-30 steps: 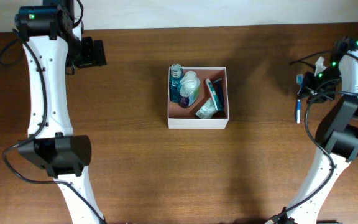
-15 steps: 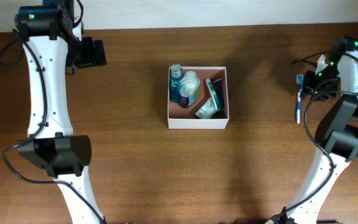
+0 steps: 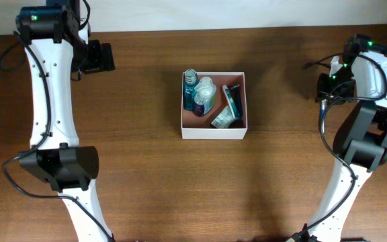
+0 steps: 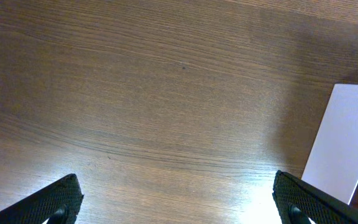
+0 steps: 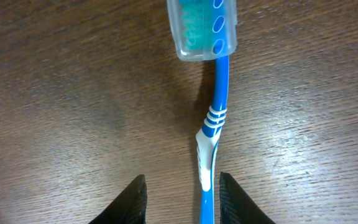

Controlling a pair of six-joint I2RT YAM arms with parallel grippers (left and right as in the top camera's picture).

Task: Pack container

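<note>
The container [image 3: 213, 130], a white-walled square box with a reddish-brown floor, stands mid-table and holds several toiletry bottles and tubes. Its white wall [image 4: 345, 144] shows at the right of the left wrist view. A blue toothbrush [image 5: 215, 112] with a clear cap over its head lies on the wood at the far right. My right gripper [image 5: 185, 200] straddles its handle, jaws part open, with a gap on both sides and the handle nearer the right finger [image 5: 238, 202]. Far left, my left gripper [image 4: 182, 205] hangs wide open over bare wood, well away from the box.
The dark wooden table [image 3: 146, 175] runs wide around the box. Both white arms rise from the near edge, the left arm [image 3: 46, 101] along the left side and the right arm [image 3: 365, 128] along the right side.
The right wrist has shifted toward the far edge and slightly left. The left arm and the box have not moved.
</note>
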